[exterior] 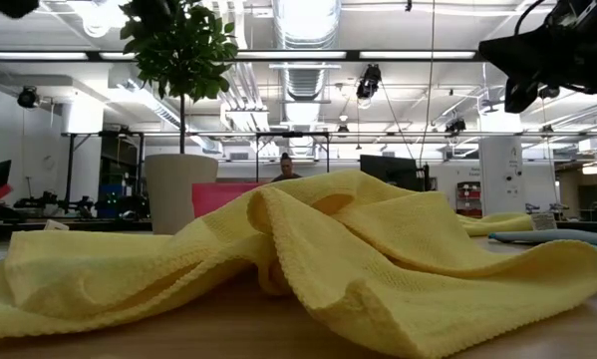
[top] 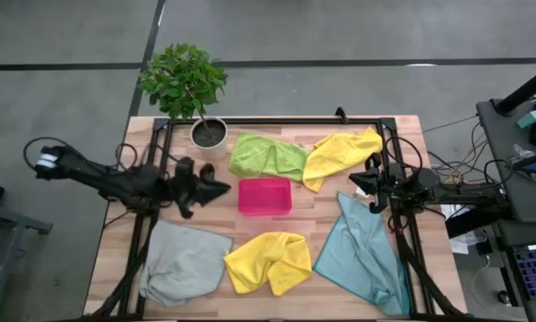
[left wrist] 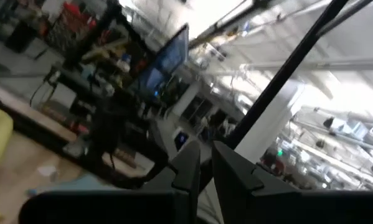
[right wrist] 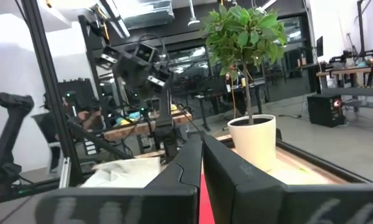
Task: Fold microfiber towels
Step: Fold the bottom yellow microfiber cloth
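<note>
No fold looks begun: all five microfiber towels lie loose and rumpled on the surface. The lime green towel (top: 266,155) and a yellow towel (top: 342,154) sit along the far edge, the pale grey towel (top: 184,263) at the near left corner, the second yellow towel (top: 269,261) at the near edge's middle, and the teal-blue towel (top: 366,252) toward the near right corner. A pink tray (top: 265,196) sits in the middle, a potted plant (top: 196,94) at the far edge.

The left end effector (top: 216,189) hangs over the left side, fingers nearly closed and holding nothing. The right end effector (top: 361,182) hovers over the right side, closed and empty. The next move probably calls for opening the fingers, descending to one towel's edge and spreading it flat.
</note>
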Action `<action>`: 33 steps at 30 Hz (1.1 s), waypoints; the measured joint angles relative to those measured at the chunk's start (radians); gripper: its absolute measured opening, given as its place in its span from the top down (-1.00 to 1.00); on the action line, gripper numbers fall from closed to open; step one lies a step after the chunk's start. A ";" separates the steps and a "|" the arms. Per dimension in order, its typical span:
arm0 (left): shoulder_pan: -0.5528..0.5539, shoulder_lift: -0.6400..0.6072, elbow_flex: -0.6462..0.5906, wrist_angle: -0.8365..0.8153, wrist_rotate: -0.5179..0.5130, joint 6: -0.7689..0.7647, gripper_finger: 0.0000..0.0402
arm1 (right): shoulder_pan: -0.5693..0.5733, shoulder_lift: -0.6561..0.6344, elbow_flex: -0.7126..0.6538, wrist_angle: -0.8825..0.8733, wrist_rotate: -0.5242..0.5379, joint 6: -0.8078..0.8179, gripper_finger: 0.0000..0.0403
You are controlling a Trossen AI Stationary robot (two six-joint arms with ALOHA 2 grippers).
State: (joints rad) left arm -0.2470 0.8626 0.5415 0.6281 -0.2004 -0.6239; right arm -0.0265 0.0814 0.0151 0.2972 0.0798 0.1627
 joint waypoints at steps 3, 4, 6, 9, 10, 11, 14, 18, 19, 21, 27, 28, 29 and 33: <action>-0.048 0.072 0.071 0.022 -0.062 0.000 0.86 | 0.000 0.000 0.000 0.004 0.000 -0.027 0.96; -0.063 0.093 0.089 0.022 -0.075 0.000 0.86 | 0.000 0.000 0.000 0.012 0.000 -0.034 0.96; -0.090 0.143 0.122 0.016 -0.097 0.000 0.86 | 0.000 0.000 0.000 0.025 0.000 -0.041 0.96; -0.133 0.202 0.160 0.009 -0.129 -0.017 0.86 | 0.000 0.000 0.000 0.033 0.000 -0.042 0.96; -0.146 0.218 0.173 0.013 -0.145 -0.034 0.86 | 0.000 0.000 0.000 0.032 0.000 -0.043 0.96; -0.159 0.235 0.185 0.016 -0.161 -0.056 0.86 | 0.000 0.000 0.000 0.032 0.000 -0.043 0.96; -0.197 0.295 0.218 0.009 -0.210 -0.146 0.86 | 0.000 0.000 0.000 0.032 0.000 -0.042 0.96; -0.250 0.379 0.267 -0.016 -0.246 -0.289 0.86 | 0.000 0.000 0.000 0.031 0.000 -0.039 0.96; -0.265 0.401 0.285 -0.043 -0.258 -0.329 0.86 | 0.000 0.000 0.000 0.031 0.000 -0.032 0.96; -0.294 0.448 0.324 -0.127 -0.278 -0.418 0.86 | 0.000 0.000 0.000 0.031 0.000 -0.031 0.96; -0.360 0.589 0.505 -0.474 -0.281 -0.629 0.86 | 0.000 0.000 0.000 0.030 0.000 -0.024 0.96; -0.369 0.616 0.542 -0.539 -0.280 -0.656 0.86 | 0.000 0.000 0.000 0.030 0.000 -0.020 0.96; -0.376 0.643 0.581 -0.601 -0.280 -0.678 0.86 | 0.000 0.000 0.000 0.030 0.000 -0.016 0.96; -0.400 0.756 0.752 -0.802 -0.266 -0.745 0.86 | 0.000 0.000 0.000 0.030 0.000 -0.015 0.96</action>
State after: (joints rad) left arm -0.6467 1.6191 1.2930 -0.1740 -0.4660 -1.3691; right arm -0.0265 0.0814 0.0151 0.3275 0.0795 0.1474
